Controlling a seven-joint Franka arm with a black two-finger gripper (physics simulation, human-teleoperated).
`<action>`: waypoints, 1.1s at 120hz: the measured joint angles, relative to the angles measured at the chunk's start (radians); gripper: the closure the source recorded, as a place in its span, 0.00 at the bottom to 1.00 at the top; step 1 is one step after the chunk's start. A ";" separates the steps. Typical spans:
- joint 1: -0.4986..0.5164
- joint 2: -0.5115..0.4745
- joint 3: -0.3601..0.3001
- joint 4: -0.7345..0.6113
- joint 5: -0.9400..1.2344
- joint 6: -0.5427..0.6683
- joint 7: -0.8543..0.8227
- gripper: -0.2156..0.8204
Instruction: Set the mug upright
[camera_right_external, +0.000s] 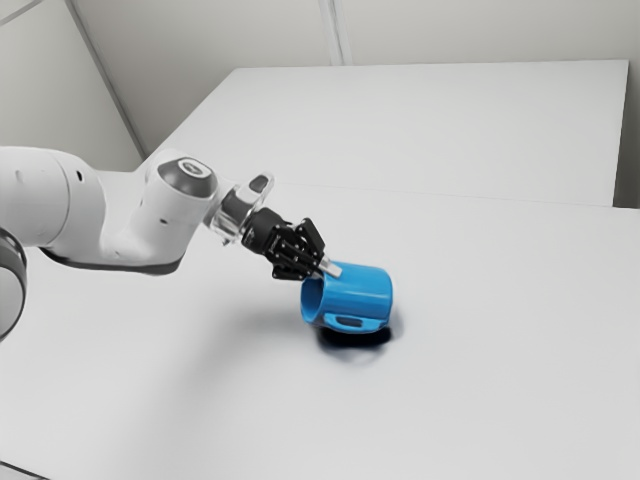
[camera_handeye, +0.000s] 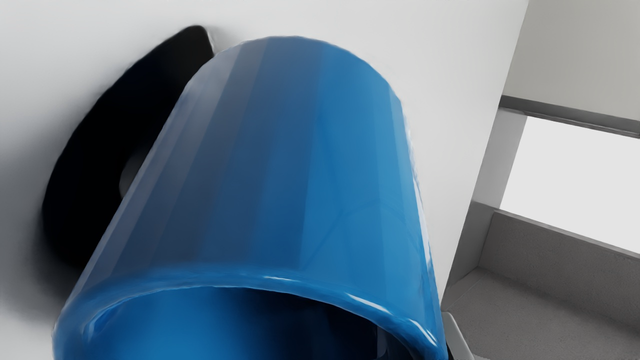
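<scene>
Pale walls (camera_right_external: 230, 35) back a broad white tabletop (camera_right_external: 500, 350) as I work to right a blue mug (camera_right_external: 362, 290), seen lying on its side near the end of my arm (camera_right_external: 165, 215). Its mouth (camera_right_external: 312, 301) faces me and the exterior view's left; its base points to the exterior view's right. My jaws appear closed on the mug's wall at the rim (camera_handeye: 220, 277), one fingertip (camera_handeye: 457, 336) against the outside and the other, by my reading, just within the mouth.

The hold, as I judge it, is done; the righting is not. The body lies close to level, the handle (camera_right_external: 373, 325) low on the flank, above a black shadow (camera_right_external: 355, 340). Whether the mug hangs just off the tabletop or touches it, I cannot tell. Left to do: swing the mouth up and the base down, settle the base flat, then let go.

No brand, label or lettering can be read on the mug's visible sides. A round emblem (camera_right_external: 193, 168) marks a joint of my arm, its design too small to make out.
</scene>
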 joint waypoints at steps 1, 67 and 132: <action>0.000 -0.001 0.000 0.000 0.000 0.000 0.000 0.93; 0.013 -0.110 -0.003 0.058 0.348 0.033 -0.017 0.97; -0.023 -0.133 -0.143 0.178 1.018 -0.143 -0.226 0.97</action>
